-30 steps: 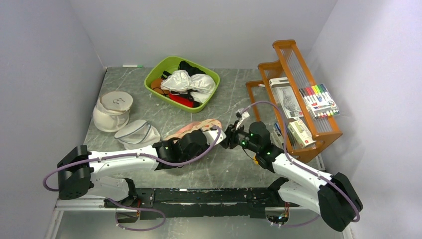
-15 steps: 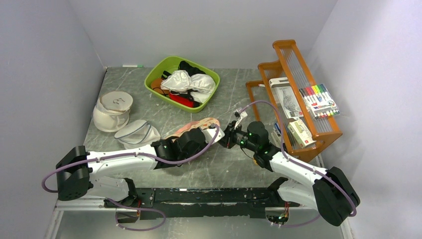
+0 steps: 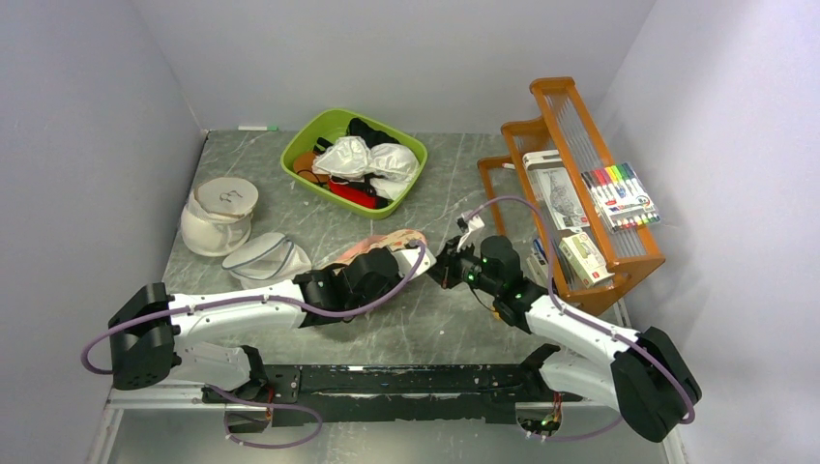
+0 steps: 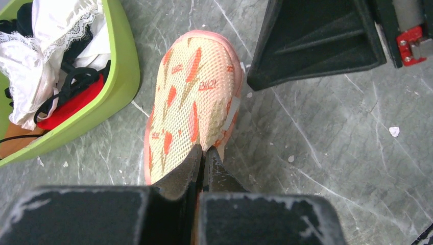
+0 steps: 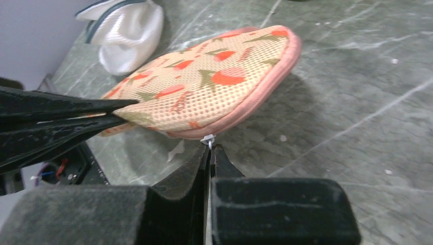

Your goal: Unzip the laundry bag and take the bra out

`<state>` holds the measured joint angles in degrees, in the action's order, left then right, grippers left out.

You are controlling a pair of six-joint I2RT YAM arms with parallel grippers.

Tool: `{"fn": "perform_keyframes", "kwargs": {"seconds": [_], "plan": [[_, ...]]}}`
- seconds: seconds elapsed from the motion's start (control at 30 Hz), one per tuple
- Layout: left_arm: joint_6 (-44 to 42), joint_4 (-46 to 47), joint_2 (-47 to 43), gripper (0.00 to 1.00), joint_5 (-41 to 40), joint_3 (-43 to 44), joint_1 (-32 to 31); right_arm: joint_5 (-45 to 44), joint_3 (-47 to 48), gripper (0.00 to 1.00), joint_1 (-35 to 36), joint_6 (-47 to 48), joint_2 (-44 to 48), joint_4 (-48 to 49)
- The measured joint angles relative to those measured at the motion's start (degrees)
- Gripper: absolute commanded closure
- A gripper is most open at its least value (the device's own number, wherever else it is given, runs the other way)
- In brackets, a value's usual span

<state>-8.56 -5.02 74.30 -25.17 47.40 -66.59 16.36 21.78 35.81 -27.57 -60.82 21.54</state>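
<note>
The laundry bag [image 3: 385,244] is held up off the table just beside the green tray [image 4: 125,71], on its near side. The left gripper [image 4: 201,151] is pinching the bag's edge farthest from the tray, with the jaws pressed together on the fabric. The right gripper [image 5: 210,148] is clamping a small white tab [image 5: 207,139] at the pink rim, and this end is hanging slightly above the table [image 5: 357,102].

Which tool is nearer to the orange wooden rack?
Right. The right tool pinches the laundry bag at its edge on the side facing the rack; the left tool clamps the bag farther away.
</note>
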Motion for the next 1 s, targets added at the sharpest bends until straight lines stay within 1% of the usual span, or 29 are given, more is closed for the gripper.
{"fn": "perform_keyframes", "kwargs": {"seconds": [0.27,0.47,0.63,0.67,0.73,0.77,0.8,0.83,0.9,0.93,1.0], "plan": [[-0.02,-0.35,0.00,0.93,0.07,0.00,0.17,-10.10,3.58,1.00,-0.57,1.70,-1.66,-6.32],[-0.07,-0.17,0.81,0.93,1.92,0.20,0.37,-11.93,6.45,1.00,-1.90,3.67,-5.62,-9.18],[0.00,-1.46,4.35,0.92,4.57,2.47,0.94,-12.26,5.66,1.00,-2.58,5.90,-3.10,-10.88],[0.02,-1.70,4.79,0.86,5.01,2.82,0.98,-11.96,5.01,1.00,-2.82,6.16,-1.70,-11.15],[0.31,-2.60,5.60,0.70,6.71,3.76,1.57,-10.97,3.74,1.00,-3.10,6.54,1.16,-11.61],[0.46,-2.99,5.79,0.60,7.43,4.11,2.01,-10.14,3.13,1.00,-3.21,6.60,2.36,-11.69],[0.72,-3.72,5.97,0.52,8.41,4.59,2.67,-9.01,2.38,1.00,-3.34,6.62,3.58,-11.61],[0.81,-4.07,6.01,0.47,9.07,4.81,3.19,-7.78,1.75,1.00,-3.41,6.60,4.26,-11.54],[1.27,-5.16,6.01,0.41,10.91,5.20,4.44,-4.90,0.37,1.00,-3.52,6.38,4.70,-10.99],[1.44,-5.64,6.01,0.35,12.11,5.38,5.16,-3.02,-0.57,1.00,-3.56,6.03,4.68,-10.58],[1.55,-6.45,5.95,0.29,14.91,5.49,6.43,0.39,-2.49,1.00,-3.61,5.11,4.63,-9.75]]}}
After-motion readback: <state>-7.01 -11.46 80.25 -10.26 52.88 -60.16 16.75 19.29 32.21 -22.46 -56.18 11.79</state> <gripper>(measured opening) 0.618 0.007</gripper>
